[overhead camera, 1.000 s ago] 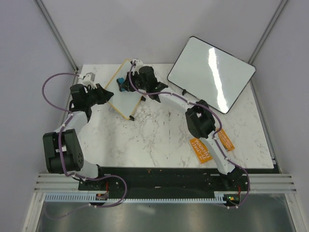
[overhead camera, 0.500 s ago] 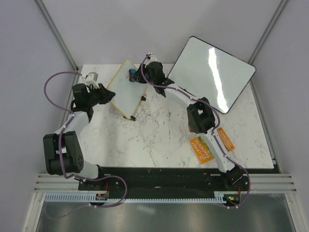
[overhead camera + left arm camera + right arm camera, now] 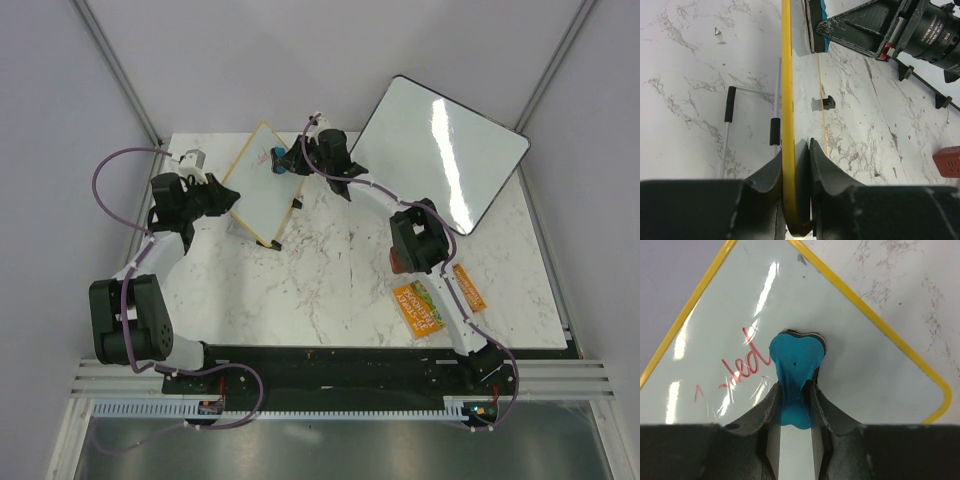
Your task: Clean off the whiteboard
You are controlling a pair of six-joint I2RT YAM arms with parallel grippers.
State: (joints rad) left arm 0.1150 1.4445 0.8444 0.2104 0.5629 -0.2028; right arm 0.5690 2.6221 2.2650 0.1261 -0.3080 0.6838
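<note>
The small yellow-framed whiteboard (image 3: 256, 188) stands tilted on the marble table, far left of centre. My left gripper (image 3: 222, 197) is shut on its near-left edge; in the left wrist view the yellow frame (image 3: 786, 90) runs up from between the fingers of that gripper (image 3: 796, 150). My right gripper (image 3: 292, 158) is shut on a blue eraser (image 3: 795, 362), which presses on the whiteboard's face (image 3: 865, 355) near its far corner. Red marker writing (image 3: 742, 369) lies just left of the eraser. The eraser (image 3: 816, 27) also shows against the board in the left wrist view.
A larger black-framed blank whiteboard (image 3: 440, 150) leans at the back right. Two orange packets (image 3: 417, 307) (image 3: 467, 290) lie near the right arm's base. A thin wire stand with black feet (image 3: 730, 104) rests on the table behind the small board.
My right gripper has carried the eraser from the middle of the small board up and to the right, toward its far corner. The left gripper has kept its hold on the board's edge.
</note>
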